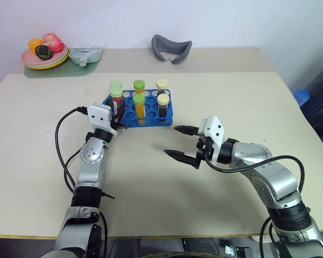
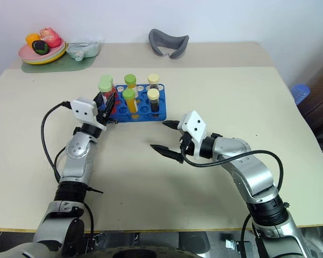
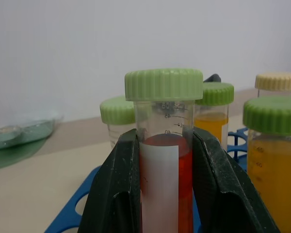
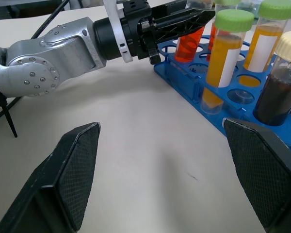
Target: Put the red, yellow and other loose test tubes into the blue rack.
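Note:
The blue rack (image 1: 167, 109) stands at mid-table with several capped tubes upright in it: yellow-orange ones with green caps (image 1: 139, 104) and dark brown ones with pale yellow caps (image 1: 163, 105). My left gripper (image 1: 117, 110) is shut on the red tube with a light green cap (image 3: 162, 160), held upright at the rack's left end. In the right wrist view the red tube's tip (image 4: 188, 44) is at a hole; how deep it sits I cannot tell. My right gripper (image 1: 170, 140) hovers open and empty in front of the rack, to the right.
A plate of toy fruit (image 1: 44, 56) on a green mat and a clear container (image 1: 86, 54) sit at the back left. A grey curved object (image 1: 171, 48) lies at the back centre. A blue-capped thing (image 1: 300, 95) stands off the table's right edge.

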`<state>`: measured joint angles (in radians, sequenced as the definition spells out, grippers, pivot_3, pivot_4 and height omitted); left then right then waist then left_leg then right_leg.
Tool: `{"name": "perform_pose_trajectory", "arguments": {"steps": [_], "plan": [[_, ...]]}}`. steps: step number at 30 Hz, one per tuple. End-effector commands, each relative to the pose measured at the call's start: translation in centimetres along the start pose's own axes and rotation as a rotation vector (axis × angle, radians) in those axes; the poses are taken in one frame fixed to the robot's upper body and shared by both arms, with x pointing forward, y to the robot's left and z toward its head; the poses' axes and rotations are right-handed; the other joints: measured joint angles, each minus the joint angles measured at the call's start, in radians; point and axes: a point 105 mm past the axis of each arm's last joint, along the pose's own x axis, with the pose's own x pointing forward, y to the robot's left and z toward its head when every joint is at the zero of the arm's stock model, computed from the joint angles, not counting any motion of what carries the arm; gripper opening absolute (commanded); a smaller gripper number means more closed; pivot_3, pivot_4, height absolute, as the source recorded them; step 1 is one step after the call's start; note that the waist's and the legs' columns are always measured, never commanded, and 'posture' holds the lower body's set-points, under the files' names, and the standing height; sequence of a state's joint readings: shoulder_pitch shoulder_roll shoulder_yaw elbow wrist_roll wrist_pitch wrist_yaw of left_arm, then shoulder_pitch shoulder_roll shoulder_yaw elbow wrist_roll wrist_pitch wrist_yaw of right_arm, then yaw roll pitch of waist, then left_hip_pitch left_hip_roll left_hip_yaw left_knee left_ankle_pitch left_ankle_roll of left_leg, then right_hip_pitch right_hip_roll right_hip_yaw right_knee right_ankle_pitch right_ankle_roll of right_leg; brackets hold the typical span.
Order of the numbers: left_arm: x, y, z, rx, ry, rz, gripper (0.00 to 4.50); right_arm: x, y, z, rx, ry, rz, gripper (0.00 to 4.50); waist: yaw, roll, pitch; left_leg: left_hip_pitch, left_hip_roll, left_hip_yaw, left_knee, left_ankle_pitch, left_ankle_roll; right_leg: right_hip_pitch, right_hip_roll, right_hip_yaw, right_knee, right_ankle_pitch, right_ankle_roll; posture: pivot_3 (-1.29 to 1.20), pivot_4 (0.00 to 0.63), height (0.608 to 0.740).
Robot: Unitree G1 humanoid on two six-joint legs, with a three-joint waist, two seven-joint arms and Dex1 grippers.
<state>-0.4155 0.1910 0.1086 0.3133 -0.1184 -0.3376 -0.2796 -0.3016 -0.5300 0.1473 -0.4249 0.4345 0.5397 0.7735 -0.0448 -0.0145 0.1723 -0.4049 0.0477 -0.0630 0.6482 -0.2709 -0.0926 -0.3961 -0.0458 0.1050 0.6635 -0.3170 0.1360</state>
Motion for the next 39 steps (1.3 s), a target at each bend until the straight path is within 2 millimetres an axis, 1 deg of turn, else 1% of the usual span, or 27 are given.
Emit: {"name": "perform_pose_trajectory", "arguments": {"steps": [1, 3, 4, 5, 6, 7, 9, 13, 16, 17, 18, 20, 21, 24, 26, 27, 29, 34, 36, 39], "plan": [[0.1, 0.3, 0.7, 0.009, -0.027, 0.004, 0.88, -0.2, 0.0, 0.9, -0.028, -0.025, -0.003, 4.15, 0.0, 0.0, 0.0, 0.0, 0.0, 0.0, 0.0, 0.0, 0.0, 0.0, 0.0, 0.0, 0.0, 0.0, 0.0, 0.0, 0.15, 0.74], [0.1, 0.3, 0.6, 0.006, -0.026, 0.012, 0.88, -0.2, 0.0, 0.8, -0.028, -0.025, -0.002, 4.15, 0.0, 0.0, 0.0, 0.0, 0.0, 0.0, 0.0, 0.0, 0.0, 0.0, 0.0, 0.0, 0.0, 0.0, 0.0, 0.0, 0.15, 0.74], [0.1, 0.3, 0.6, -0.009, -0.026, 0.016, 1.84, -0.2, 0.0, 0.8, -0.028, -0.025, -0.002, 4.15, 0.0, 0.0, 0.0, 0.0, 0.0, 0.0, 0.0, 0.0, 0.0, 0.0, 0.0, 0.0, 0.0, 0.0, 0.0, 0.0, 0.15, 0.74], [0.1, 0.3, 0.6, -0.009, -0.028, 0.02, 2.15, -0.2, 0.0, 0.9, -0.028, -0.025, -0.002, 4.15, 0.0, 0.0, 0.0, 0.0, 0.0, 0.0, 0.0, 0.0, 0.0, 0.0, 0.0, 0.0, 0.0, 0.0, 0.0, 0.0, 0.15, 0.74], [0.1, 0.4, 0.7, -0.006, -0.031, 0.023, 2.77, -0.2, 0.0, 0.9, -0.028, -0.025, -0.002, 4.15, 0.001, 0.0, 0.0, 0.0, 0.0, 0.0, 0.0, 0.0, 0.0, 0.0, 0.0, 0.0, 0.0, 0.0, 0.0, 0.0, 0.15, 0.74], [0.1, 0.4, 0.8, 0.002, -0.035, 0.025, 3.18, -0.2, 0.0, 0.9, -0.028, -0.025, -0.001, 4.15, 0.001, 0.0, 0.0, 0.0, 0.0, 0.0, 0.0, 0.0, 0.0, 0.0, 0.0, 0.0, 0.0, 0.0, 0.0, 0.0, 0.15, 0.74], [0.0, 0.6, 1.1, 0.015, -0.044, 0.03, 4.14, -0.3, 0.0, 0.9, -0.029, -0.025, -0.001, 4.15, 0.001, 0.0, 0.0, 0.0, 0.0, 0.0, 0.0, 0.0, 0.0, 0.0, 0.0, 0.0, 0.0, 0.0, 0.0, 0.0, 0.15, 0.74], [-0.7, 1.4, 2.3, 0.004, -0.075, 0.047, 4.14, -0.5, -0.1, 0.8, -0.029, -0.021, -0.002, 4.15, 0.0, 0.0, 0.0, 0.0, 0.0, 0.0, 0.0, 0.0, 0.0, 0.0, 0.0, 0.0, 0.0, 0.0, 0.0, 0.0, 0.15, 0.74], [-1.4, 2.4, 3.3, 0.005, -0.095, 0.061, 4.14, -0.6, -0.3, 0.7, -0.03, -0.015, -0.007, 4.15, 0.0, 0.0, 0.0, 0.0, 0.0, 0.0, 0.0, 0.0, 0.0, 0.0, 0.0, 0.0, 0.0, 0.0, 0.0, 0.0, 0.15, 0.74], [-1.9, 3.0, 4.0, 0.003, -0.103, 0.062, 4.14, -0.8, -0.4, 0.7, -0.032, -0.01, -0.013, 4.15, 0.0, 0.0, 0.0, 0.0, 0.0, 0.0, 0.0, 0.0, 0.0, 0.0, 0.0, 0.0, 0.0, 0.0, 0.0, 0.0, 0.15, 0.74], [-2.7, 3.9, 4.8, -0.003, -0.106, 0.053, 4.14, -1.2, -0.7, 0.5, -0.036, 0.004, -0.023, 4.15, 0.0, 0.0, 0.0, 0.0, 0.0, 0.0, 0.0, 0.0, 0.0, 0.0, 0.0, 0.0, 0.0, 0.0, 0.0, 0.0, 0.15, 0.74], [-3.8, 4.6, 6.0, -0.009, -0.096, 0.021, 4.14, -2.2, -1.3, 0.3, -0.041, 0.027, -0.042, 4.15, 0.0, 0.0, 0.0, 0.0, 0.0, 0.0, 0.0, 0.0, 0.0, 0.0, 0.0, 0.0, 0.0, 0.0, 0.0, 0.0, 0.15, 0.74], [-4.6, 5.5, 6.2, 0.014, -0.047, -0.015, 4.14, -3.0, -1.8, 0.1, -0.038, 0.047, -0.062, 4.15, 0.001, 0.0, 0.0, 0.0, 0.0, 0.0, -0.001, 0.0, 0.0, 0.0, 0.0, 0.0, 0.0, 0.0, 0.0, 0.0, 0.15, 0.74], [-6.5, 6.7, 6.1, 0.043, 0.078, -0.094, 4.14, -5.1, -2.9, -0.4, -0.025, 0.091, -0.104, 4.15, 0.001, 0.0, 0.0, 0.0, 0.0, 0.0, -0.001, 0.0, 0.001, 0.0, 0.0, 0.0, 0.0, 0.0, 0.0, 0.0, 0.15, 0.74], [-8.4, 8.0, 5.8, 0.048, 0.175, -0.133, 4.14, -7.1, -3.9, -1.2, -0.014, 0.141, -0.168, 4.15, 0.001, 0.0, 0.0, 0.0, 0.0, 0.0, -0.001, -0.001, 0.001, 0.001, 0.0, 0.0, -0.001, 0.0, 0.0, 0.0, 0.15, 0.74], [-9.2, 8.4, 5.6, 0.045, 0.212, -0.149, 4.14, -8.0, -4.4, -1.5, -0.013, 0.163, -0.198, 4.15, 0.001, 0.0, 0.0, 0.0, 0.0, 0.0, -0.001, -0.001, 0.001, 0.001, 0.0, 0.0, -0.001, 0.0, 0.0, 0.0, 0.15, 0.74], [-10.4, 8.5, 5.3, 0.056, 0.269, -0.182, 4.14, -9.5, -5.1, -1.9, -0.008, 0.193, -0.244, 4.15, 0.001, 0.0, 0.0, 0.0, 0.0, 0.0, -0.001, -0.001, 0.002, 0.001, 0.0, 0.0, -0.002, 0.0, 0.0, 0.0, 0.15, 0.74], [-12.0, 8.9, 4.7, 0.059, 0.345, -0.215, 4.14, -11.9, -6.1, -2.9, 0.009, 0.239, -0.312, 4.15, 0.001, 0.0, 0.0, 0.001, 0.001, 0.001, -0.001, -0.001, 0.002, 0.001, 0.0, 0.0, -0.001, 0.0, 0.0, 0.0, 0.15, 0.74], [-12.2, 8.7, 4.7, 0.058, 0.361, -0.225, 4.14, -12.5, -6.2, -3.2, 0.018, 0.247, -0.322, 4.15, 0.001, 0.0, 0.0, 0.0, 0.001, 0.001, -0.001, -0.001, 0.002, 0.001, 0.0, 0.0, -0.002, 0.0, 0.0, 0.0, 0.15, 0.74], [-12.6, 8.5, 4.6, 0.047, 0.373, -0.226, 4.14, -12.7, -6.1, -3.5, 0.024, 0.253, -0.32, 4.15, 0.0, 0.0, 0.0, 0.0, 0.001, 0.001, -0.001, -0.001, 0.002, 0.001, 0.0, 0.0, -0.002, 0.0, 0.0, 0.0, 0.15, 0.74]]}}
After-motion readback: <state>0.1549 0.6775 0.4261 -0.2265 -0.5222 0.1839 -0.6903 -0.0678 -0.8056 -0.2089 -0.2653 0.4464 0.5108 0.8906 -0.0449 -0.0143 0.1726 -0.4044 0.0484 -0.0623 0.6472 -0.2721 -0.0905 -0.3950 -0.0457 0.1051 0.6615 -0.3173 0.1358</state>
